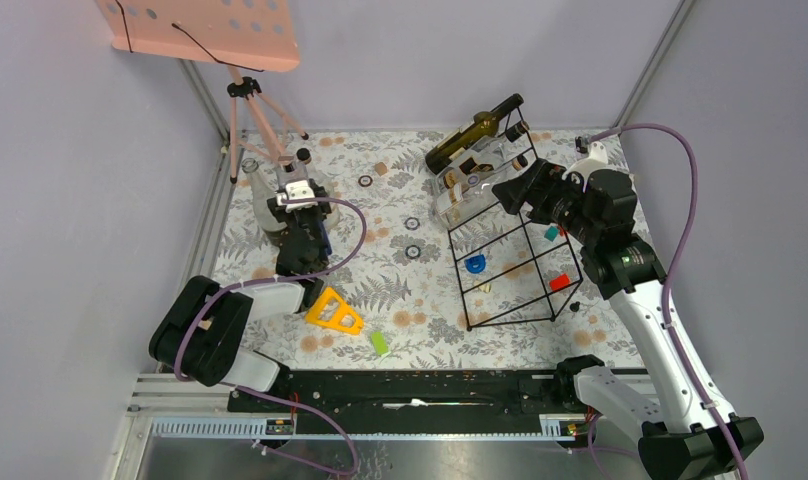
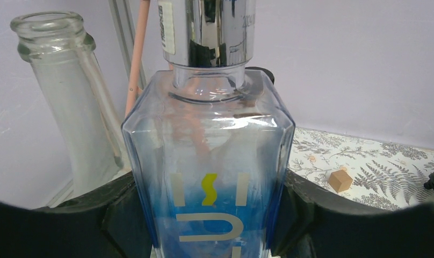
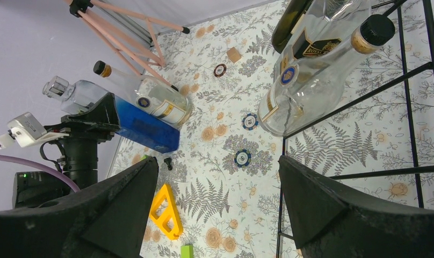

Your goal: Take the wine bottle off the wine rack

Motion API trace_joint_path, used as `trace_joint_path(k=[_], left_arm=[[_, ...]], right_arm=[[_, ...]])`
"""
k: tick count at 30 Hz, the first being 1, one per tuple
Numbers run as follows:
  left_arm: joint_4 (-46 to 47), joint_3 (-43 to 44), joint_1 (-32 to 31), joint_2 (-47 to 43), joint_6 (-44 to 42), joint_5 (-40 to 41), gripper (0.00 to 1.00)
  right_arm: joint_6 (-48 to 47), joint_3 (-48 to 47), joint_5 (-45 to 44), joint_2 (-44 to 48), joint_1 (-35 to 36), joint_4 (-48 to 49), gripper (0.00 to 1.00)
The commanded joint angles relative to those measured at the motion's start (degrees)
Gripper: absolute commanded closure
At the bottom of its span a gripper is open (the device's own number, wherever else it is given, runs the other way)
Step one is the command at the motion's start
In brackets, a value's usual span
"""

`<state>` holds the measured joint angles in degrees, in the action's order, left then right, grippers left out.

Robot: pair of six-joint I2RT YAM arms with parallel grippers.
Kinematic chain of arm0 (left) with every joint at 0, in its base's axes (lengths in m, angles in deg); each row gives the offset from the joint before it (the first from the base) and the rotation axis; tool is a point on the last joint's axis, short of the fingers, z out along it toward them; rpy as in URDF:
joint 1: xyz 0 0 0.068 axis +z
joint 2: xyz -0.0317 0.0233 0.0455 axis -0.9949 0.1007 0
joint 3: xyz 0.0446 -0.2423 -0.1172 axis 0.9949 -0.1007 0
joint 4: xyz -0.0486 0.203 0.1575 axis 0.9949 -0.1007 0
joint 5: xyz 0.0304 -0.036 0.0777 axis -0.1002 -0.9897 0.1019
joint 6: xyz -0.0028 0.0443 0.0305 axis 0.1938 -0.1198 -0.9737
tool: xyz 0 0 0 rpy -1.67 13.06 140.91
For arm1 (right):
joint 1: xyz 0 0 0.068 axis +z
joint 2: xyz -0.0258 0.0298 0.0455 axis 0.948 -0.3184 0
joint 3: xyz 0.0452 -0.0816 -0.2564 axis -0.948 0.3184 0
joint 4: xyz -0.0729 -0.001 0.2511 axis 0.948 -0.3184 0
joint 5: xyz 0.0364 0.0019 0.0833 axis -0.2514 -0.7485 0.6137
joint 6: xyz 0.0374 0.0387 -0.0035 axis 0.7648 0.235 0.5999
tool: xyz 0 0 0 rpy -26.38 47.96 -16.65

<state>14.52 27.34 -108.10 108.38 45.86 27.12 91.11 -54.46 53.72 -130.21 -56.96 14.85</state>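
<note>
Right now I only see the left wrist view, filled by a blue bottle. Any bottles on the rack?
Observer: Yes: a dark bottle and clear bottles lie on the rack's far end.
Reviewer: And the right gripper?
Observer: The right gripper hangs open next to the clear bottles, holding nothing.
Reviewer: Is the blue bottle near the rack?
Observer: No. The left gripper grips the blue bottle well left of it, by the pink tripod.
</note>
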Motion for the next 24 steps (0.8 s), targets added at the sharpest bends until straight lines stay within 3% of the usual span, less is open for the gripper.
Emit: trace_joint_path(k=[1, 16, 24], left_arm=[[6.14, 1.06, 0.41, -0.36, 1.70, -2.60, 0.45], [-0.44, 2.88, -0.04, -3.50, 3.22, -1.16, 0.08], [-8.89, 6.01, -2.09, -7.49, 0.03, 2.76, 0.01]], right_arm=[[-0.80, 0.09, 1.24, -0.17, 0.30, 1.99, 0.11], [-1.07, 0.15, 1.51, -0.28, 0.29, 1.96, 0.10], [-0.81, 0.07, 1.42, -0.46, 0.29, 2.02, 0.10]])
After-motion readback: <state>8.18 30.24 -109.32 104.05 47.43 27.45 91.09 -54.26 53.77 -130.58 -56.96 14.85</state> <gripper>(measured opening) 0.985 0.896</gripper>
